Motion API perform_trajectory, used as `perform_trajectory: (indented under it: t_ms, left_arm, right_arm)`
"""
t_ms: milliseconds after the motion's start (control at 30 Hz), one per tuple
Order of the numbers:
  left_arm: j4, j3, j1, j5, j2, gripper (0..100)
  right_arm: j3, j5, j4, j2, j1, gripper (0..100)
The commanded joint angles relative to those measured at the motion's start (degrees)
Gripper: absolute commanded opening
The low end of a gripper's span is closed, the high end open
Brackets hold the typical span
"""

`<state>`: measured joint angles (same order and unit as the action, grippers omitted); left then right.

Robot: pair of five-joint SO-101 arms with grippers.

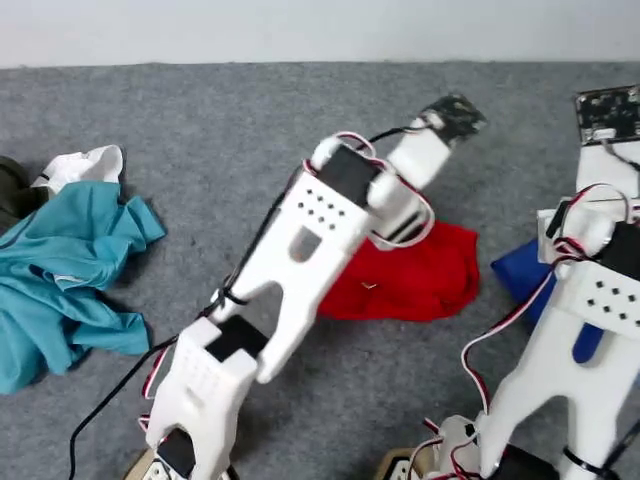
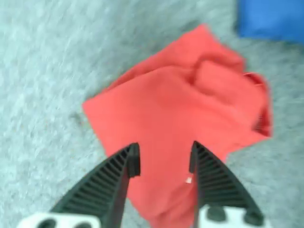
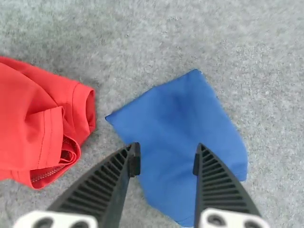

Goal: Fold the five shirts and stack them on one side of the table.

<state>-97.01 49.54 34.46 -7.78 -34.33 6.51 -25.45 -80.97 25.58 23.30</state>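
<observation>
A: Where does the left gripper [image 2: 164, 159] stand?
B: Over the red shirt [image 2: 180, 109], mid-table. Its jaws are apart and hold nothing, and the shirt lies directly beneath the tips.
A: How does the shirt lie?
B: Rumpled and half folded. In the high view its long axis runs left to right.
A: And the right gripper [image 3: 166, 159]?
B: Jaws apart and empty as well, above the blue shirt [image 3: 185, 137]. That one lies flat at the right, just beside the red, with a strip of bare table [image 1: 250, 120] between them.
A: Which arm takes the red?
B: The left, I'd judge, since it hangs right over it. The right is nearer the blue.
A: The rest?
B: A teal shirt [image 1: 60, 270] is heaped at the left, with a white shirt [image 1: 85, 165] touching its far side. Both are unfolded and well apart from either arm. There's a dark thing [image 1: 8, 195] at the left edge, but I can't tell what it is.
</observation>
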Motion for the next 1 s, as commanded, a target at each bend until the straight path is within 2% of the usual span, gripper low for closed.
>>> perform_trajectory:
  t_ms: [0, 100, 267, 367, 500, 633, 800, 967]
  left_arm:
    - [1.1, -0.8, -0.3, -0.3, -3.1, 18]
    - [0.7, -1.2, 1.3, -0.1, -7.5, 18]
    - [-1.1, -0.1, 3.9, -0.4, -11.5, 18]
    - [-3.3, 8.5, -0.2, -0.4, -11.4, 18]
    - [-3.5, 22.6, -9.5, -0.1, -9.4, 18]
    - [-3.5, 26.2, -15.9, -0.1, -8.0, 18]
    - [-3.5, 25.7, -18.0, 0.0, -7.8, 18]
    - [-3.5, 25.6, -16.9, 0.0, -7.8, 18]
  right_arm:
    - [0.7, 1.8, 2.1, -0.6, -0.9, 19.6]
    - [1.1, 4.4, 2.8, -3.9, -2.5, 19.6]
    - [1.0, 4.7, 4.7, -11.1, -5.4, 19.7]
    - [0.9, 4.7, 6.8, -14.1, -5.5, 19.7]
    - [0.9, 4.7, 9.5, -16.4, -5.9, 19.7]
    - [0.9, 4.7, 11.6, -19.8, -10.5, 19.7]
    - [0.9, 4.7, 16.4, -27.3, -17.0, 19.7]
    - [0.9, 4.7, 19.6, -36.4, -18.0, 19.7]
